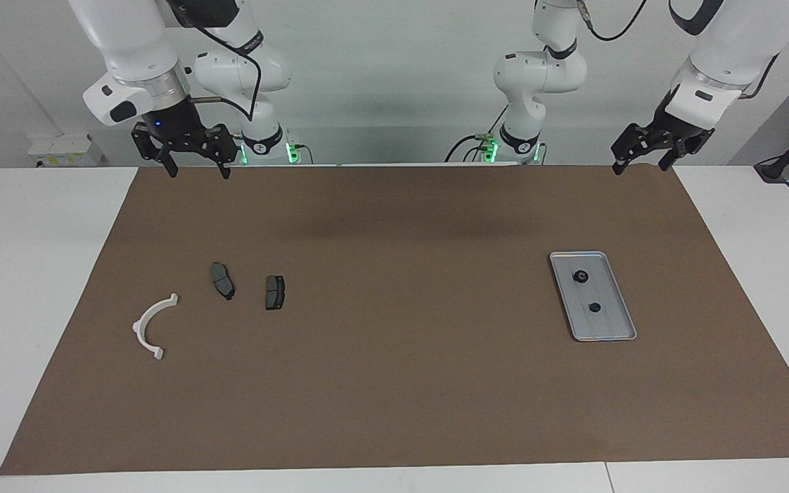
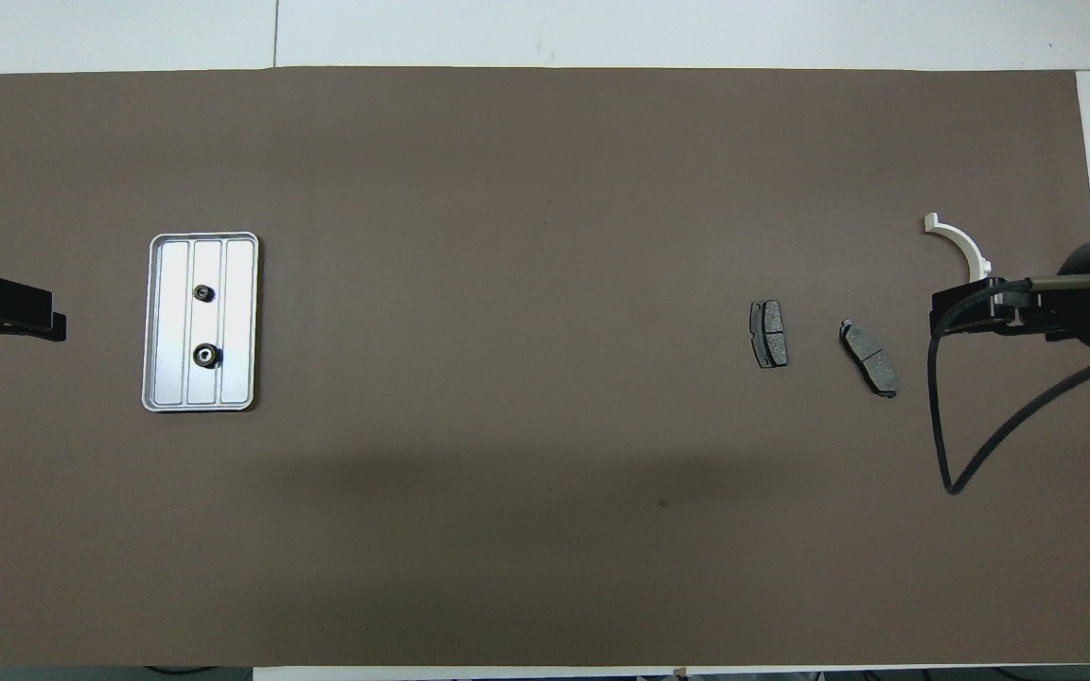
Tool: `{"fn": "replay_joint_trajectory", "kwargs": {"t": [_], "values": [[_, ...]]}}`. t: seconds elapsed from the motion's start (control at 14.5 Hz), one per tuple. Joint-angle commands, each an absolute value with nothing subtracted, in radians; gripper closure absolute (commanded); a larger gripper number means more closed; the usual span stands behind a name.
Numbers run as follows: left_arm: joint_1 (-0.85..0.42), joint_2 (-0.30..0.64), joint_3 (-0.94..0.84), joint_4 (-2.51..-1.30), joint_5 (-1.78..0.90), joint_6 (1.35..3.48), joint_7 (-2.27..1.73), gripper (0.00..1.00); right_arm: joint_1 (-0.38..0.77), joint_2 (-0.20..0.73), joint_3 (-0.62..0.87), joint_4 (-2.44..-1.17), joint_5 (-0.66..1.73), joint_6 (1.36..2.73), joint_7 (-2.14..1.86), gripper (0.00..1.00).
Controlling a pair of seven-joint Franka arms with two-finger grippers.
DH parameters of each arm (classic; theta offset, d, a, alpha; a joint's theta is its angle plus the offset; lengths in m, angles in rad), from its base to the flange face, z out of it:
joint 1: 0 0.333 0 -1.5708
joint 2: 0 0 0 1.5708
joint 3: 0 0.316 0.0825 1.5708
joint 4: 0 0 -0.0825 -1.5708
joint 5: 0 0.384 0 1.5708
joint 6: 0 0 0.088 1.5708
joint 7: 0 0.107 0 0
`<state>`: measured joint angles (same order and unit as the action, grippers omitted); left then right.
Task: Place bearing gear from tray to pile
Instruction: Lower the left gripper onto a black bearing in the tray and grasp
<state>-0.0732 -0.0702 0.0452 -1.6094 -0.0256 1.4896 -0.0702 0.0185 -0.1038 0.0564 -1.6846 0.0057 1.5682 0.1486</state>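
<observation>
I see two small black gears in the silver tray (image 1: 624,334): one bearing gear (image 1: 581,276) nearer the robots, the other gear (image 1: 594,307) at about five o'clock from it. The pile sits toward the right arm's end: a white bracket (image 1: 153,324) and two brake pads (image 1: 222,281). My left gripper (image 1: 641,163) hangs spread and empty over the mat's edge, beside the tray. My right gripper (image 1: 198,169) waits, spread too. I think I should drop straight down on one gear and pinch it without bumping the tray's rim.
</observation>
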Motion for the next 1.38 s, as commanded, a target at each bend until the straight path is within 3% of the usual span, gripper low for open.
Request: {"fn": "replay_joint_trajectory", "kwargs": {"t": [0.0, 0.21, 0.48, 1.31], "values": [[-0.071, -0.103, 0.051, -1.644, -0.043, 1.497, -0.052, 0.0, 0.008, -0.115, 0.06, -1.687, 0.002, 1.568, 0.15, 0.0], [-0.071, -0.107, 0.051, -1.667, -0.04, 1.526, -0.048, 0.0, 0.008, -0.115, 0.06, -1.687, 0.0, 1.568, 0.15, 0.0], [-0.072, -0.161, 0.049, -1.949, -0.04, 1.822, -0.017, 0.0, 0.008, -0.115, 0.06, -1.687, 0.002, 1.568, 0.15, 0.0], [-0.043, 0.009, 0.066, -2.167, -0.041, 2.27, 0.072, 0.0, 0.009, -0.117, 0.061, -1.689, 0.003, 1.569, 0.15, 0.0]]}}
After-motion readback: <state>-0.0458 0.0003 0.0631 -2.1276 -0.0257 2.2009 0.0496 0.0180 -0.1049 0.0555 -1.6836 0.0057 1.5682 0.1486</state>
